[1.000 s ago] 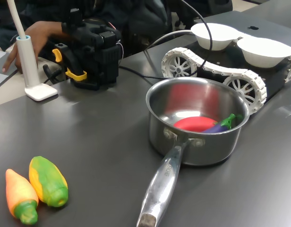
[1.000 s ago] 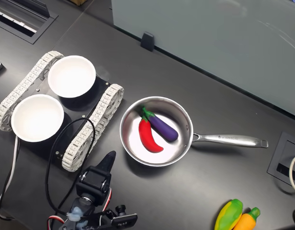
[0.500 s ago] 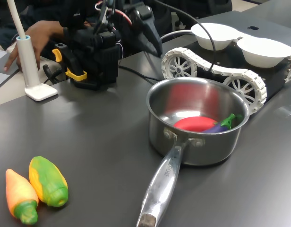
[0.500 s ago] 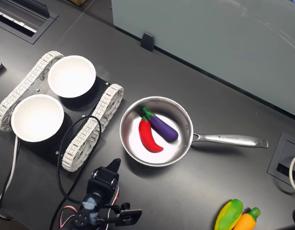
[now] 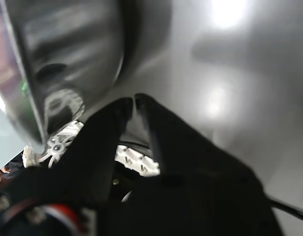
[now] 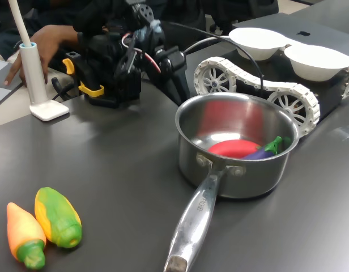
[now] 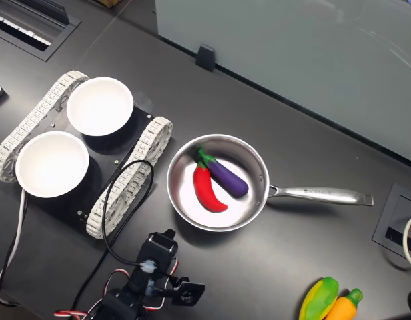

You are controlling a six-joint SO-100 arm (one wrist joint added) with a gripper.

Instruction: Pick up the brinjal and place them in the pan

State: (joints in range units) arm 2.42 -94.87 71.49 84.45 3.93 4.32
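The brinjal (image 7: 227, 179) lies inside the pan (image 7: 255, 165) beside a red toy (image 7: 207, 189), looking light, glossy and likely slippery, best gripped across its thick middle, while the gripper (image 5: 134, 102) hangs empty, nearly closed, outside the pan's wall.

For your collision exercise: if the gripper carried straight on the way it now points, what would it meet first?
Most likely the pan's outer wall: the shut gripper points at it from close by, though the depth is unclear.

One brinjal (image 7: 228, 179), two bowls (image 7: 99, 105), seemingly.
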